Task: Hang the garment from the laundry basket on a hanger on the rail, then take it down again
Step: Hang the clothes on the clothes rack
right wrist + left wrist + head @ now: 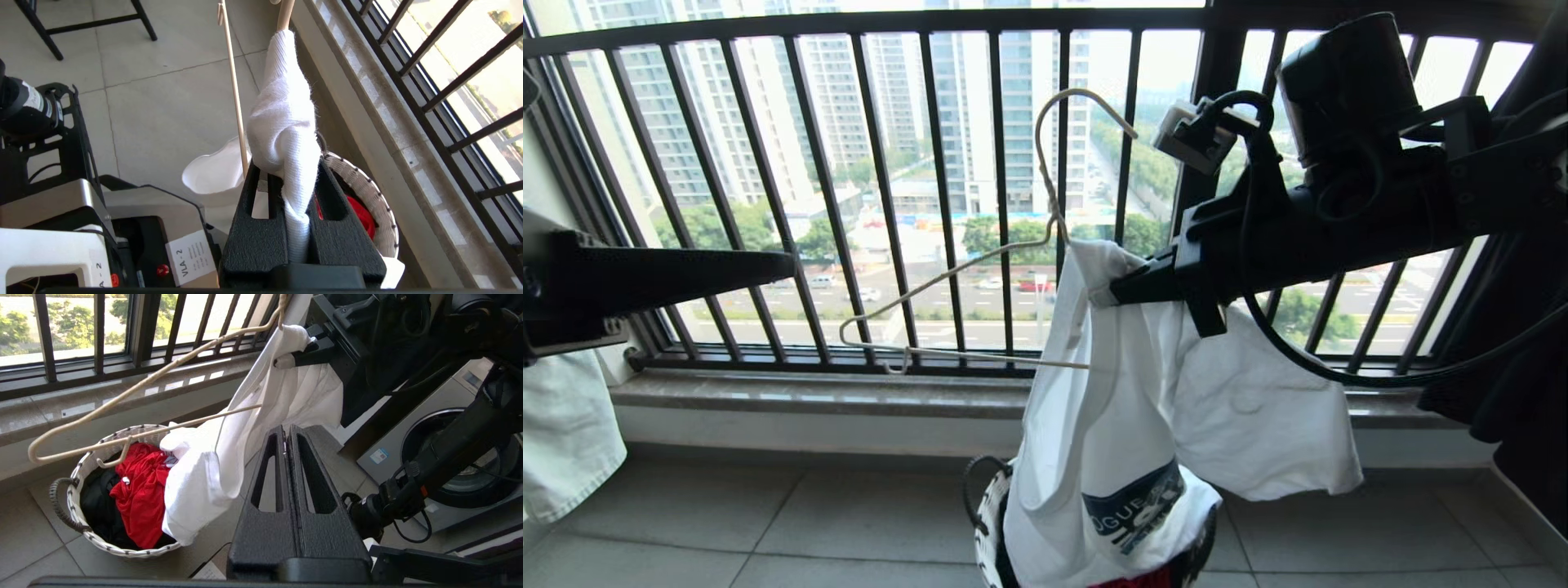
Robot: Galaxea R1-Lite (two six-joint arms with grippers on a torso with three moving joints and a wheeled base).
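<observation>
My right gripper (pixel 1104 292) is shut on a bunched fold at the top of the white garment (pixel 1111 425), which hangs from it down into the laundry basket (pixel 984 523). The blue chest logo shows low on the cloth. The cream wire hanger (pixel 947 273) hangs in the air with one arm inside the garment, its hook up in front of the window bars. In the right wrist view the cloth (pixel 286 114) fills the gap between the fingers (pixel 253 228). My left gripper (pixel 286 428) is shut and empty, level, apart from the hanger to its right (pixel 788 263). The rail is out of view.
The basket (pixel 77 486) stands on the tiled floor below the stone sill (pixel 809 400) and holds a red garment (pixel 139 490). A black barred window railing (pixel 882 188) is behind. Pale denim (pixel 564 433) hangs at left, a washing machine (pixel 449 457) stands at right.
</observation>
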